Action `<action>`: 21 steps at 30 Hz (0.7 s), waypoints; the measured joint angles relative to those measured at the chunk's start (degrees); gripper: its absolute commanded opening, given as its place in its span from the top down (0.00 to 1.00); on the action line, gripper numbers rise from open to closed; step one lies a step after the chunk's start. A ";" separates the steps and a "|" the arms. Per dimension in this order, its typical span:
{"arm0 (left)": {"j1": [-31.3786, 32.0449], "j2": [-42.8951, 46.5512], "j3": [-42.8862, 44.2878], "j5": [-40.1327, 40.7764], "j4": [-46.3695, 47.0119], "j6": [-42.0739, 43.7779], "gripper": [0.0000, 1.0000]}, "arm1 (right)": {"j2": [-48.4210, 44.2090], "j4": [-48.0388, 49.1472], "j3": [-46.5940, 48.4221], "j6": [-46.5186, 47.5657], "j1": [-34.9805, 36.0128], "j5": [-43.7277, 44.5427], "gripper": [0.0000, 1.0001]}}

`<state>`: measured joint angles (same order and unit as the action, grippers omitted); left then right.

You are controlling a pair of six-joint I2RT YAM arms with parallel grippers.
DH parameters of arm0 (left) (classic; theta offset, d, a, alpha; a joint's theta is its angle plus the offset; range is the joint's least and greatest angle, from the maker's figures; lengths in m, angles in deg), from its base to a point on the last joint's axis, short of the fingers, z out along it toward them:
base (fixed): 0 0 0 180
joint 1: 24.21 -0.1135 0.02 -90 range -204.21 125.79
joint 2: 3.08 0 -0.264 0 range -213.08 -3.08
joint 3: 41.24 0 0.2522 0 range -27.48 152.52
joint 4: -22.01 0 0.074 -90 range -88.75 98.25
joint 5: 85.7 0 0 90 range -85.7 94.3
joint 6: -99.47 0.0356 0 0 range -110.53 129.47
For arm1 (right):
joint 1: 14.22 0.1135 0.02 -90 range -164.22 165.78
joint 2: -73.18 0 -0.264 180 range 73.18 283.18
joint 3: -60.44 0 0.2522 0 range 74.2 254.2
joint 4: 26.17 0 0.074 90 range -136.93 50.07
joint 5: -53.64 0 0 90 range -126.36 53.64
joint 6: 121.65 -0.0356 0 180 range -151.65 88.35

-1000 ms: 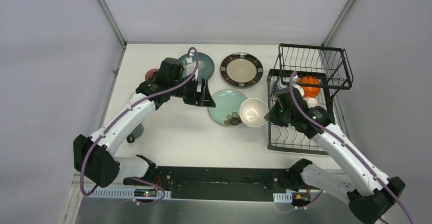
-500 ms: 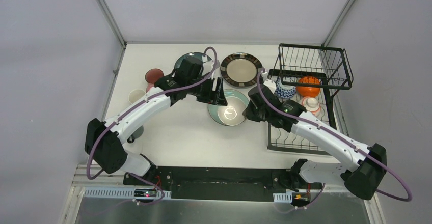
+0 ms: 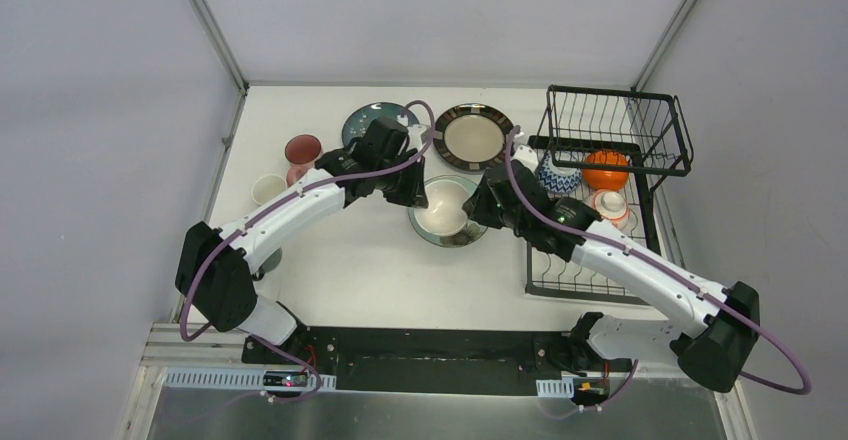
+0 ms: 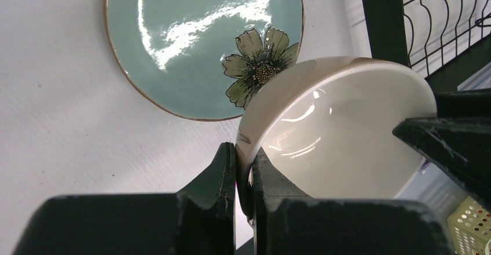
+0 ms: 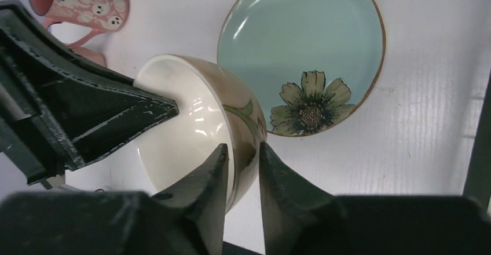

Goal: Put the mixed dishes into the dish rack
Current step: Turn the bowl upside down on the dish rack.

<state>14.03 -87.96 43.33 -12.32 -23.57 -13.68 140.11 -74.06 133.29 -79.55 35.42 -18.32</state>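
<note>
I find the white bowl (image 4: 347,127) between the two arms, over the mint green plate (image 4: 191,46) near the middle of the table (image 3: 340,260), just left of the dish rack (image 3: 583,272) and not in it. The bowl is tilted, with its opening turned toward the left wrist camera; whether it touches the plate under it I cannot tell. The left gripper (image 4: 243,150) is clamped on the bowl's rim, its fingers pinched tight with only the thin wall between them. The right gripper (image 5: 243,149) straddles the opposite rim, one finger inside and one outside — both lie close against the wall, but whether they press on it I cannot tell. The mint green plate lies flat, its flower on the side nearest my base. Behind it lies the dark-rimmed beige plate (image 3: 473,136), and the dark teal plate (image 3: 362,120) is partly hidden by the left arm. A pink cup (image 3: 302,148) stands at the table's left side. On the rack's lower tray sit an orange bowl (image 3: 606,168) and a patterned bowl (image 3: 558,175), side by side.
</note>
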 measured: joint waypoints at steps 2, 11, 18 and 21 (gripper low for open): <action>-0.11 0.00 -0.02 0.15 -0.55 -0.02 1.00 | -0.46 2.89 -0.92 0.50 0.00 -0.68 0.48; -2.27 0.15 -0.02 -3.85 -1.11 -1.99 1.00 | -8.24 14.34 -9.73 2.47 -0.04 -2.49 0.04; -5.62 2.60 -2.36 -11.67 3.41 -8.68 1.00 | -11.85 27.52 -17.75 1.70 -0.44 -5.57 0.00; -6.88 4.37 -3.87 -14.95 6.56 -12.11 1.00 | -11.87 31.06 -18.67 1.36 -0.44 -6.97 0.00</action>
<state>7.14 -83.59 39.46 -27.27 -17.01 -25.79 128.25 -43.00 114.62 -78.19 34.99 -25.29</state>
